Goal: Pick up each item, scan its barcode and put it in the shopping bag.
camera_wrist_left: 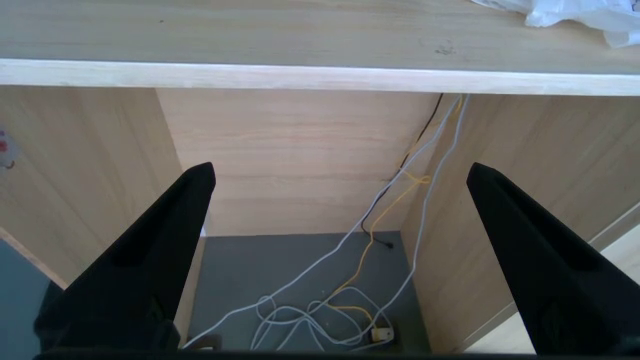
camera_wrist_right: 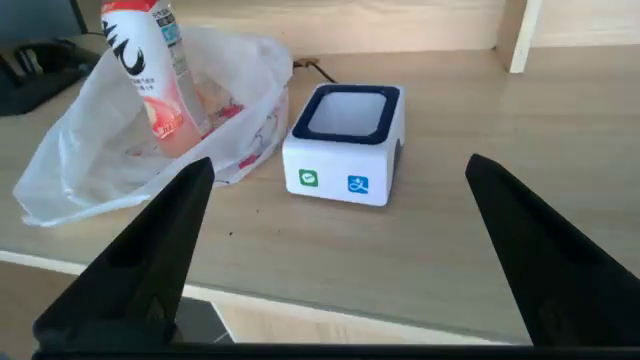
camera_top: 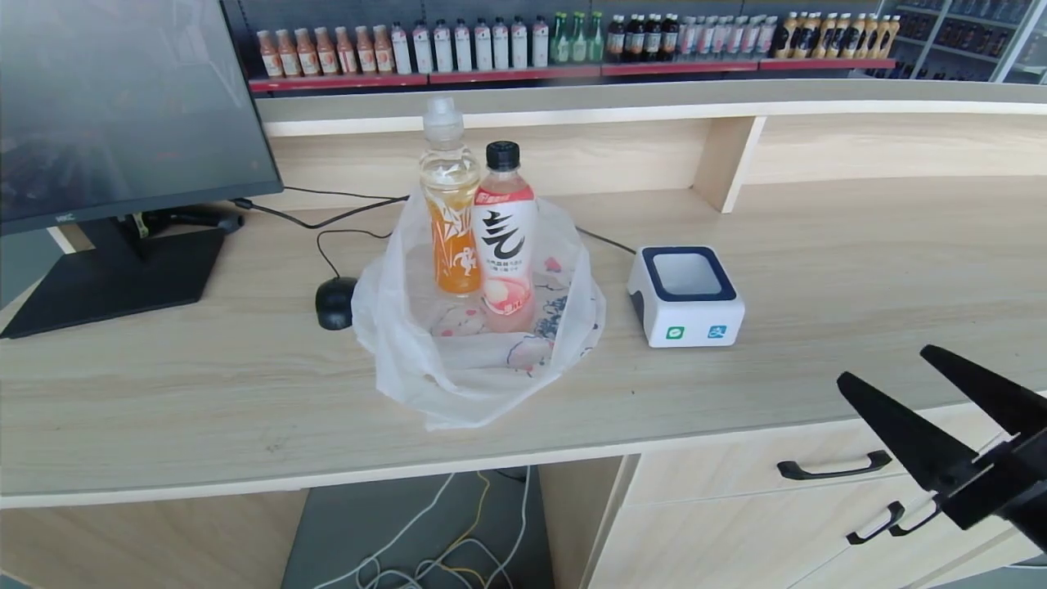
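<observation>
An orange drink bottle [camera_top: 451, 196] and a pink-labelled bottle [camera_top: 505, 237] stand upright inside the white plastic shopping bag [camera_top: 409, 343] on the counter. The pink bottle [camera_wrist_right: 145, 75] and the bag [camera_wrist_right: 90, 165] appear again in the right wrist view. Right of the bag sits the white barcode scanner [camera_top: 685, 296] [camera_wrist_right: 347, 143]. My right gripper [camera_top: 887, 366] [camera_wrist_right: 335, 180] is open and empty, high at the counter's front right, apart from the scanner. My left gripper [camera_wrist_left: 340, 185] is open and empty in front of the counter edge, facing the gap under the desk.
A monitor [camera_top: 123, 106] on its stand is at the left, with a black mouse [camera_top: 335, 301] and cables beside the bag. Drawers with black handles [camera_top: 833, 468] lie below the counter front. Loose cables [camera_wrist_left: 340, 310] hang under the desk. Bottle shelves line the back.
</observation>
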You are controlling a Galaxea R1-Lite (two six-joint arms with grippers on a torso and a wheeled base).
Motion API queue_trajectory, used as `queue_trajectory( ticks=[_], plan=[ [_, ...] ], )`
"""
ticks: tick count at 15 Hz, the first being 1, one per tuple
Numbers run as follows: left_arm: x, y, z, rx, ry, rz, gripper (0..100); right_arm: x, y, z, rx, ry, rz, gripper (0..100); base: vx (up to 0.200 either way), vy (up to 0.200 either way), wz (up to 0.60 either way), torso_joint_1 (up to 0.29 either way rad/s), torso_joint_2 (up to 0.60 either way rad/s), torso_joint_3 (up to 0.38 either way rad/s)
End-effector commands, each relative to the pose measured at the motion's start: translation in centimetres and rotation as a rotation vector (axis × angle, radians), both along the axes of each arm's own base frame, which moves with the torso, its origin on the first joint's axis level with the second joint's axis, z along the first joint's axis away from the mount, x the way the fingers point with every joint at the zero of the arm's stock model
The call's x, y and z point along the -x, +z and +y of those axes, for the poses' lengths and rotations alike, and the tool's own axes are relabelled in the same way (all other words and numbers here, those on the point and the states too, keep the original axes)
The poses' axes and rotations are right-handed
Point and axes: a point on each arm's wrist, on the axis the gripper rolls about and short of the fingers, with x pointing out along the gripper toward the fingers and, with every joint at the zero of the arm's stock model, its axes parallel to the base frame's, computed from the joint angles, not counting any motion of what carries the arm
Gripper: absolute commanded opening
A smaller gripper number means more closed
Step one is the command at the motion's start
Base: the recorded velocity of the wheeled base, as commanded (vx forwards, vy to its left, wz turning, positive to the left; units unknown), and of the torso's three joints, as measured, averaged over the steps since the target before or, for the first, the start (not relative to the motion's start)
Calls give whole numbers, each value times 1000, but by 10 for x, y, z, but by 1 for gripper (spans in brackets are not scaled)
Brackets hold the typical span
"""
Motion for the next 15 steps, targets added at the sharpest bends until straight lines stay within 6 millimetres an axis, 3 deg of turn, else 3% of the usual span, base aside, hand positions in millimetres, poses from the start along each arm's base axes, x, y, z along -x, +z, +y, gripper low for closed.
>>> queue_trajectory(
  ticks=[1,2,4,5,6,8,12,14,15],
  plan=[
    [0,0,0,0,0,0,100,26,-12,-15,-28,-1,36,100,0,0,0,0,0,0],
    [0,0,0,0,0,0,100,31,-20,-18,-15,0,117,100,0,0,0,0,0,0],
    [0,0,0,0,0,0,100,60,-45,-32,86,18,283,100,0,0,0,0,0,0],
    [0,0,0,0,0,0,100,68,-51,-35,114,48,301,100,0,0,0,0,0,0],
    [0,0,0,2,0,-2,100,91,-69,-46,175,95,345,100,0,0,0,0,0,0],
    [0,0,0,2,2,-2,100,116,-93,-61,246,141,351,100,0,0,0,0,0,0],
    [0,0,0,2,2,0,100,117,-92,-61,262,130,316,100,0,0,0,0,0,0],
    [0,0,0,2,0,-2,100,115,-92,-59,254,9,358,100,0,0,0,0,0,0],
    [0,0,0,2,2,-2,100,115,-92,-59,228,-145,386,100,0,0,0,0,0,0]
  ],
)
